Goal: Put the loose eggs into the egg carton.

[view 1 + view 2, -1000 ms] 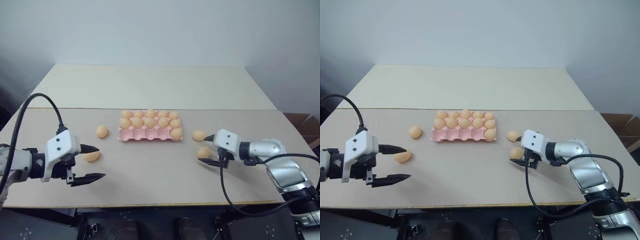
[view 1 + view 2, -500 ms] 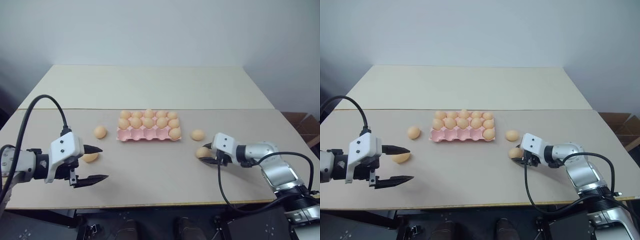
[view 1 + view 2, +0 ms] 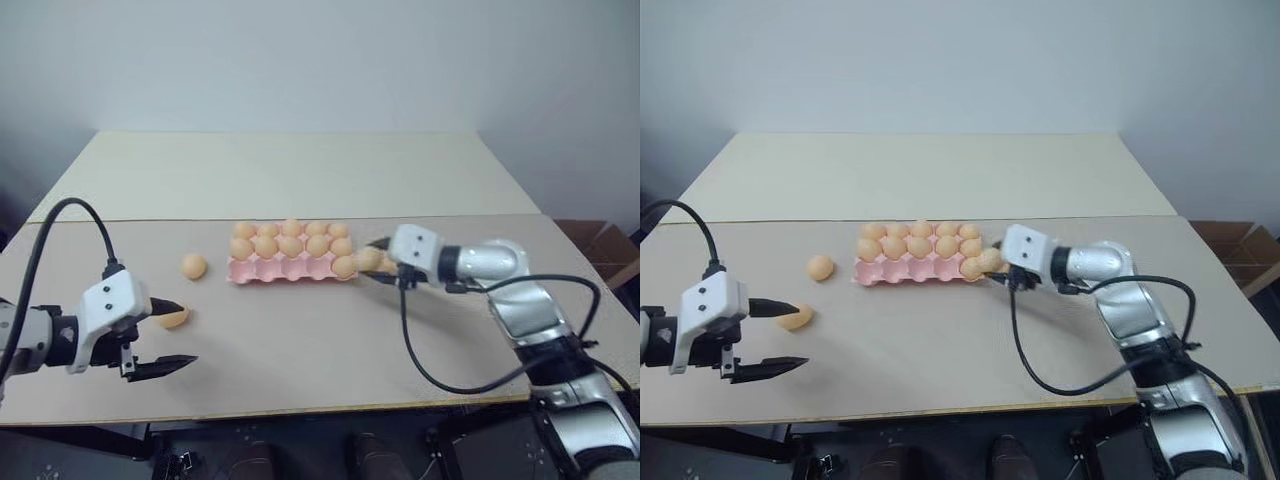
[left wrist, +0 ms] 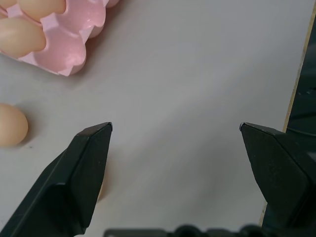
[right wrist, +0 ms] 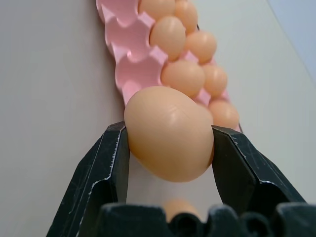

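Ok, R gripper [image 5: 170, 136] is pinching an egg [image 5: 169, 132] beside the egg carton [image 3: 285, 268]. L gripper [image 3: 175, 337] is hanging spread wide near another loose egg [image 3: 174, 318].

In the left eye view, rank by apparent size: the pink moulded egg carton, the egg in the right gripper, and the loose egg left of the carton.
1. Pink moulded egg carton, clearly largest.
2. and 3. The pale orange-tan egg clamped in the right gripper and the loose egg on the table left of the carton look about alike, so I won't rank them.

Right tool [image 5: 170, 136] clamping an egg [image 5: 169, 132], pink carton [image 5: 129, 74] beyond, perhaps close
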Tool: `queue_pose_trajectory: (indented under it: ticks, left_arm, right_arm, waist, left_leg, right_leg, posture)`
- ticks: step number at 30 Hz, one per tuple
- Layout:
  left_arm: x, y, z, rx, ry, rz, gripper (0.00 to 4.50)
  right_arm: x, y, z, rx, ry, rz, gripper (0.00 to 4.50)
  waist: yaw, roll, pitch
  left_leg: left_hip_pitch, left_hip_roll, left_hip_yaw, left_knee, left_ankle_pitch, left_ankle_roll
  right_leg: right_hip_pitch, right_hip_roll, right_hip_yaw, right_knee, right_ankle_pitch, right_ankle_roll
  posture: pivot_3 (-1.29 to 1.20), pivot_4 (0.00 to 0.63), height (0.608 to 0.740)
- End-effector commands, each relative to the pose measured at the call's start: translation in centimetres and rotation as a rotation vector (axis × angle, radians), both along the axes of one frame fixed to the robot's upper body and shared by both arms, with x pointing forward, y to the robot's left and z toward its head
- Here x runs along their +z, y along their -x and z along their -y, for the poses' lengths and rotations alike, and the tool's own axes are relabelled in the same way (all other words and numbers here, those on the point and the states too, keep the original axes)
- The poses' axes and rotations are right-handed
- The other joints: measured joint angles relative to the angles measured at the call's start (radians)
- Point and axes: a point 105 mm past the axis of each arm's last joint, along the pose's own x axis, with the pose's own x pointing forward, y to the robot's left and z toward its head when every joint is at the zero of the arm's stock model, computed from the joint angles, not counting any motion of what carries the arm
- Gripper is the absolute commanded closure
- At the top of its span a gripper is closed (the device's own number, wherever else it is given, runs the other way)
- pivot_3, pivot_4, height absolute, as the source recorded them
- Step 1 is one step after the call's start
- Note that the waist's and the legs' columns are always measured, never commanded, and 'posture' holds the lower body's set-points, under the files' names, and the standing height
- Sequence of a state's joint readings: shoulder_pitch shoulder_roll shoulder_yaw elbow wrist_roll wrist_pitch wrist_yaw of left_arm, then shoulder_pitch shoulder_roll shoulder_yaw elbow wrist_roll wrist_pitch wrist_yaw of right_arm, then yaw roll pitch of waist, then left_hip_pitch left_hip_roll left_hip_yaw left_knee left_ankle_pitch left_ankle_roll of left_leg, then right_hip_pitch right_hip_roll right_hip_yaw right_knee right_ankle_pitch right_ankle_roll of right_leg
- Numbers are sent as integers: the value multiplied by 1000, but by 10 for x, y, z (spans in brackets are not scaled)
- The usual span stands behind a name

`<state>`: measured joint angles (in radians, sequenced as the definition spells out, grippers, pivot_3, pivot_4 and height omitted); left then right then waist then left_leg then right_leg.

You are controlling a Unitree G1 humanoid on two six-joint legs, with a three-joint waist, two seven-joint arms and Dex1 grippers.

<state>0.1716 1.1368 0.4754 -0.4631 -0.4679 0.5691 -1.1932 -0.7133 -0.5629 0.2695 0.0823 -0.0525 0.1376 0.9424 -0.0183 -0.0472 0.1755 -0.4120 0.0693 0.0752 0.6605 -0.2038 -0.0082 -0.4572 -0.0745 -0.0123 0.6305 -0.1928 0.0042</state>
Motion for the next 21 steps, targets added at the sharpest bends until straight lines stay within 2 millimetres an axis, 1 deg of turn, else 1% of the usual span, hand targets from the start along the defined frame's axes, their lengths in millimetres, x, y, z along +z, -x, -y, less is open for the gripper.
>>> queue_pose_trajectory:
  ticks: [1,5,10,13,17,21]
  left_arm:
    - [9,2,-3,-7,-44,40,0]
    - [8,4,-3,1,-42,40,0]
    - [5,7,-4,14,-42,33,0]
    - [3,7,-4,14,-52,33,0]
    - [5,4,1,1,-41,40,0]
    - [4,2,2,-3,-41,44,0]
  right_arm:
    - [1,-11,-22,27,16,69,1955]
    - [-6,-25,-35,1,10,72,1955]
    - [-10,-25,-44,30,-1,61,1955]
    - [-9,-27,-45,19,-39,-2,1338]
    - [-5,-28,-47,13,-47,24,28]
    - [4,-25,-42,4,-73,46,8]
  waist:
    - [1,0,0]
    - [5,0,0]
    - [2,0,0]
    - [1,0,0]
    - [0,0,0]
    - [1,0,0]
  left_leg:
    - [-1,0,0,0,0,0]
    - [-2,0,0,0,0,0]
    - [-2,0,0,0,0,0]
    - [-2,0,0,0,0,0]
    - [-1,0,0,0,0,0]
    - [-2,0,0,0,0,0]
  right_leg:
    - [0,0,0,0,0,0]
    - [-1,-1,0,0,1,0]
    - [-1,-1,0,-1,1,0]
    - [-1,0,-1,1,2,2]
    - [-1,0,0,1,2,1]
    - [-1,0,0,1,2,2]
  posture:
    - [0,150,740]
    - [0,150,740]
    - [0,150,740]
    - [0,150,740]
    - [0,150,740]
    - [0,150,740]
